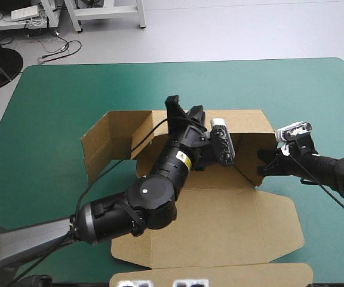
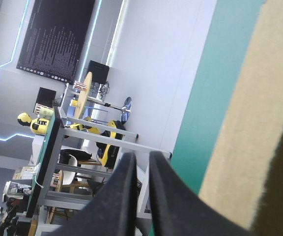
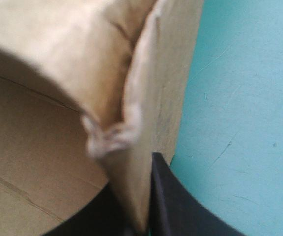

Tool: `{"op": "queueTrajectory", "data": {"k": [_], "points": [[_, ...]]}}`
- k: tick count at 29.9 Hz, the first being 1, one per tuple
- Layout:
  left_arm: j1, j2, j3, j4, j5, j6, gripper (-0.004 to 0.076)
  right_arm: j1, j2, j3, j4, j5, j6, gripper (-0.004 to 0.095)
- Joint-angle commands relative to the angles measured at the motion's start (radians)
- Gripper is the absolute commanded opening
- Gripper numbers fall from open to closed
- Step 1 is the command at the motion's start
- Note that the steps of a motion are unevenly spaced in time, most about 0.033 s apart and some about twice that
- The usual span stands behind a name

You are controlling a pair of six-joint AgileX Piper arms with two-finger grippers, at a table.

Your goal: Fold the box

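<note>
The brown box [image 1: 220, 221] lies mid-table, its back wall and side walls raised and its lid flat toward the near edge. My left gripper [image 1: 184, 112] is up at the top edge of the back wall. In the left wrist view this gripper [image 2: 140, 156] is shut but for a thin slit, holds nothing and points into the room, with brown board [image 2: 249, 123] beside it. My right gripper [image 1: 260, 169] is at the box's right wall. In the right wrist view it [image 3: 137, 189] is shut on that wall's edge [image 3: 146, 98], which has a frayed corner.
The box's left wall flap [image 1: 100, 146] stands splayed outward. Teal-green cover [image 1: 52, 107] lies open to the left, the far side and the right of the box. The lid's front flap reaches the table's near edge.
</note>
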Motion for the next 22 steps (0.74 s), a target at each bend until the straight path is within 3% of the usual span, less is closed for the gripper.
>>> {"op": "queueTrajectory", "data": {"k": [1, 5, 10, 16, 22], "points": [[0.010, -0.076, -0.035, 0.063, -0.021, -0.043, 0.0000, 0.000, -0.021, -0.026, 0.006, 0.022, 0.018, -0.0001], [0.045, -0.106, -0.035, 0.089, -0.023, -0.048, 0.0000, 0.000, -0.021, -0.026, -0.030, 0.014, 0.044, -0.0001], [0.249, -0.117, -0.050, 0.043, -0.045, -0.111, 0.0000, 0.000, -0.021, -0.026, -0.054, 0.014, 0.069, -0.0001], [0.581, -0.121, -0.137, -0.324, -0.152, -0.099, 0.0000, 0.002, -0.021, -0.088, -0.134, 0.051, 0.213, 0.0000], [0.856, -0.121, -0.250, -0.728, -0.099, -0.003, 0.0000, 0.002, -0.021, -0.286, -0.318, 0.185, 0.478, 0.0000]]}}
